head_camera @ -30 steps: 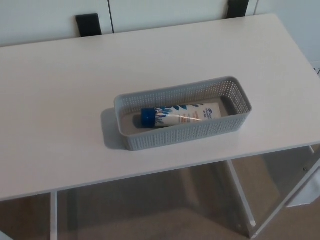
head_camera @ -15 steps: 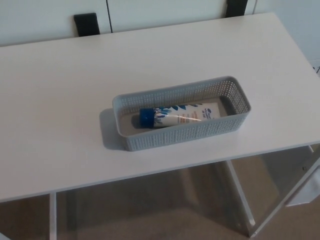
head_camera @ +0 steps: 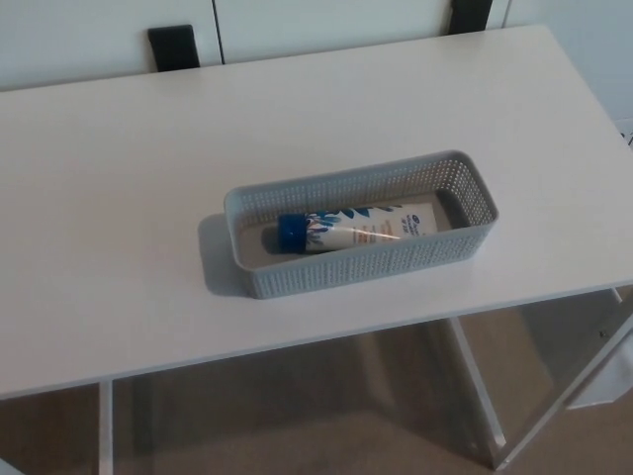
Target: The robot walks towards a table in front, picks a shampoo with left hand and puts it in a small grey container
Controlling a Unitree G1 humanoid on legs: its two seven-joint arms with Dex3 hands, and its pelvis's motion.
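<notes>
We see the shampoo tube (head_camera: pixel 354 227) lying flat inside the grey basket (head_camera: pixel 368 268) mid-frame, blue cap toward frame left, so we judge the drop done. Neither hand shows, so we can't tell their state. The basket sits near the table's (head_camera: pixel 119 178) lower edge; open tabletop lies left and above.

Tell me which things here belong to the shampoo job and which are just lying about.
Belong to the job:
- shampoo tube, blue cap toward picture left, lying inside the grey container
- white table that the container stands on

Just there:
- left black piece beyond the table's far edge
- right black piece beyond the same edge

Neither robot hand is in view.
</notes>
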